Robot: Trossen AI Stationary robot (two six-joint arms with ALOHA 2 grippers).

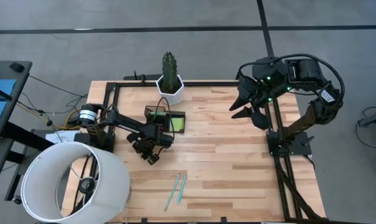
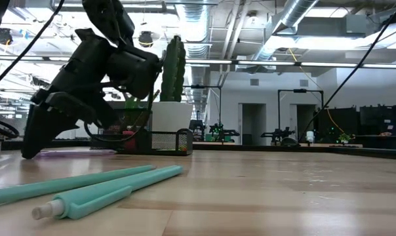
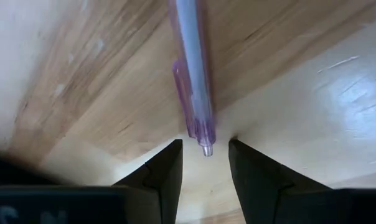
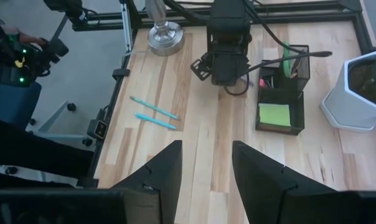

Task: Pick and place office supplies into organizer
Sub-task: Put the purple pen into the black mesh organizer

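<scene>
Nearest you: two teal pens (image 2: 86,187) lie side by side on the bench (image 1: 238,162) near its front edge, well apart from everything else; you see them again from above (image 1: 175,188).
Purple pen: you find it flat on the wood (image 3: 191,68), its tip pointing into the gap between the left pincer's fingers (image 3: 163,180); in the low view it is a thin purple line (image 2: 77,153) on the bench under that arm.
Left pincer: released, fingers parted to either side of the pen's tip and not clamped on it; you see it low over the bench (image 1: 152,157), just in front of the organizer.
Left arm pose: reaches in from the left side, wrist bent steeply down toward the wood.
Organizer: your black mesh tray (image 1: 165,113) sits behind the left pincer; a lime-green sticky-note pad (image 4: 274,114) lies in one compartment, green-handled scissors (image 4: 289,59) stand in another.
Cactus pot: white hexagonal pot (image 1: 170,88) just behind the organizer at the far edge.
Writing: none you can read.
Right pincer: waits raised over the far right corner (image 1: 247,109), fingers (image 4: 163,180) apart and grasping nothing.
</scene>
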